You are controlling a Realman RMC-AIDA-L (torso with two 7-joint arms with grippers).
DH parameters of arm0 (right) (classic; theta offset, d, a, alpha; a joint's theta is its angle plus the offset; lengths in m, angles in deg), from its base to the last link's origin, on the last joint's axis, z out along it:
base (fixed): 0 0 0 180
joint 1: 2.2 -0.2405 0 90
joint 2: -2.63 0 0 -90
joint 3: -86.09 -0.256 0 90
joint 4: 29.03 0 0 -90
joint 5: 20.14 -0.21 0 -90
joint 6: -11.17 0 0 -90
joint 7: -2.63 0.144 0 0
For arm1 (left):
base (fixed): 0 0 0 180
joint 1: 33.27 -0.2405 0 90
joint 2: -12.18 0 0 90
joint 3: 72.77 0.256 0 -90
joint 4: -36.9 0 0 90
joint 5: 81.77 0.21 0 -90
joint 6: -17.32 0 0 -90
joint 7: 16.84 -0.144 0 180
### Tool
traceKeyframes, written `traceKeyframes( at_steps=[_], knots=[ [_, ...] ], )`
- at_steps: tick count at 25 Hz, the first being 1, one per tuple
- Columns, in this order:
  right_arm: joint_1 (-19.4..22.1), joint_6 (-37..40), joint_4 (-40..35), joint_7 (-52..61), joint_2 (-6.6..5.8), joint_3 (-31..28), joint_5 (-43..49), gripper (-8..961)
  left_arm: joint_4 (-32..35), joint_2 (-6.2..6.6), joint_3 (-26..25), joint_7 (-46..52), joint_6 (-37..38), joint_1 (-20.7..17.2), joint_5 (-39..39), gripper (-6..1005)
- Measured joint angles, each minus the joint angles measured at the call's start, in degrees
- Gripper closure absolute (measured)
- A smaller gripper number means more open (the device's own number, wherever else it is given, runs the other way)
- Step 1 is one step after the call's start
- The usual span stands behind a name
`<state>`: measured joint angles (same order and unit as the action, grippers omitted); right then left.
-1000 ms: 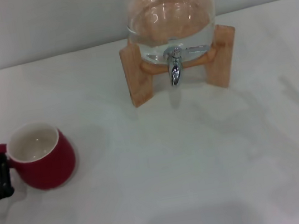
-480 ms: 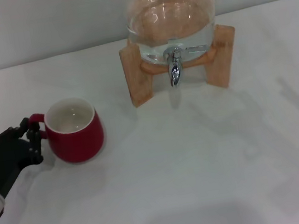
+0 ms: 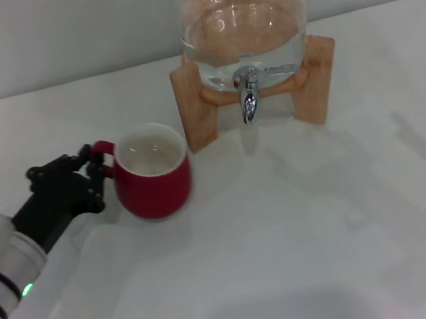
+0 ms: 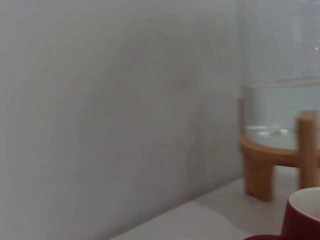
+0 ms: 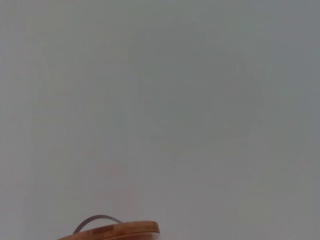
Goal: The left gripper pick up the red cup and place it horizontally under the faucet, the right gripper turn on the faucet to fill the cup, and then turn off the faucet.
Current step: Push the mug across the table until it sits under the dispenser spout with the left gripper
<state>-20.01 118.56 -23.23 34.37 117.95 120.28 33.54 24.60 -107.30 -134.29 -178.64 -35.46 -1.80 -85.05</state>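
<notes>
Red cup [image 3: 151, 171] held upright by its handle in the left gripper [image 3: 93, 176], fingers clamped on it, left of the wooden stand [image 3: 193, 106] toward the bench's far edge, faucet [image 3: 248, 95] untouched

- The head camera looks forward and down over the table [image 3: 314, 248], taking in the dispenser [image 3: 244, 26] at the far edge.
- The left wrist camera sits low, facing the wall [image 4: 110, 110]; it shares the stand [image 4: 260, 170] and cup [image 4: 302, 215].
- The right wrist camera faces blank wall.
</notes>
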Motion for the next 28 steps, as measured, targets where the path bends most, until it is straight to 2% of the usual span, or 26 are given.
traceKeyframes(
  at_steps=[6,11,28],
  knots=[
    [0.0,0.0,0.0,0.0,0.00,0.1,0.3,110,-3.5,-0.41,0.5,0.2,3.3,-0.3,4.4,876],
    [0.0,0.1,0.0,0.0,0.00,0.2,0.9,110,-5.3,-0.46,3.0,0.4,5.7,-0.1,4.8,877],
    [-0.2,0.0,0.0,0.0,-0.01,0.2,0.9,110,-7.0,-0.49,4.1,0.6,7.4,2.5,5.0,885]
  ],
)
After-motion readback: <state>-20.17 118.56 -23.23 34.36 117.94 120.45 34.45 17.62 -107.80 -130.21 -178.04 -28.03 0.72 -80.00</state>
